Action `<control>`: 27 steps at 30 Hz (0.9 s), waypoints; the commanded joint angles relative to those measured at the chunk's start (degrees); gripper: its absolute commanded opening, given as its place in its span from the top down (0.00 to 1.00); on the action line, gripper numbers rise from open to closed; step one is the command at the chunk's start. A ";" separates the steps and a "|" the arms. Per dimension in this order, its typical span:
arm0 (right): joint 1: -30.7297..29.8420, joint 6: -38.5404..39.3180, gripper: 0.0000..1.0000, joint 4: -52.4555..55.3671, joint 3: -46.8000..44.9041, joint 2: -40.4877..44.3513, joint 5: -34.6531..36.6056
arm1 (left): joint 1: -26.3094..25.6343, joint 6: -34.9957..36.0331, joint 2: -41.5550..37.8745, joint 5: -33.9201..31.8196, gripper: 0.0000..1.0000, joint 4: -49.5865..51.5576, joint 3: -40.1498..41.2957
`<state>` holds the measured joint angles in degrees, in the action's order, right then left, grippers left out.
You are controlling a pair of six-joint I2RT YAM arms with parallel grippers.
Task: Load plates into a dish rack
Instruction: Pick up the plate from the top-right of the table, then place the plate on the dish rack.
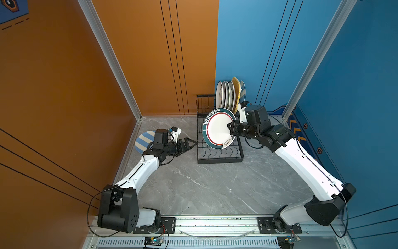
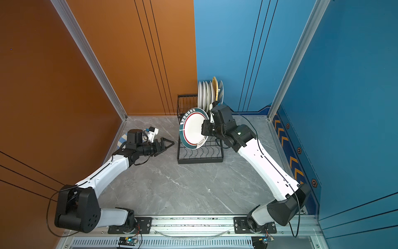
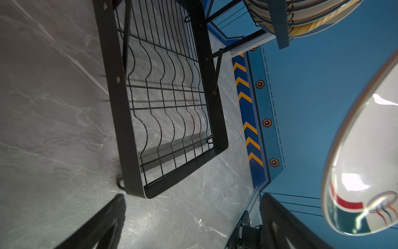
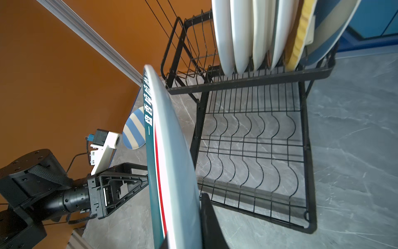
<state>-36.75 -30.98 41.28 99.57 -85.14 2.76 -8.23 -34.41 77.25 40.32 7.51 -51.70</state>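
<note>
The black two-tier dish rack carries a row of plates on edge in its upper slots. Over the rack's wavy lower tier the teal-rimmed plate hangs nearly upright, likely so its edge can drop between wires; the right gripper is clamped on its rim. A blue-striped plate lies well apart from the rack. The left gripper, beside the rack, gapes wide, empty.
</note>
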 commanded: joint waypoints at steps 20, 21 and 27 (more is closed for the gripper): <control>-11.93 24.19 1.00 -10.78 40.44 -29.27 51.74 | 0.20 6.22 -2.19 -4.90 0.02 7.93 -0.33; -11.89 25.81 1.00 -12.86 40.59 -30.04 52.66 | 0.16 6.35 -2.13 -4.81 0.02 8.05 -0.14; -11.16 32.72 1.00 -23.42 41.02 -33.33 55.59 | 0.07 6.66 -2.09 -4.50 0.02 8.31 0.40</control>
<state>-48.42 -3.64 27.90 138.30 -118.45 53.49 -8.14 -29.32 76.18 36.18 14.66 -51.81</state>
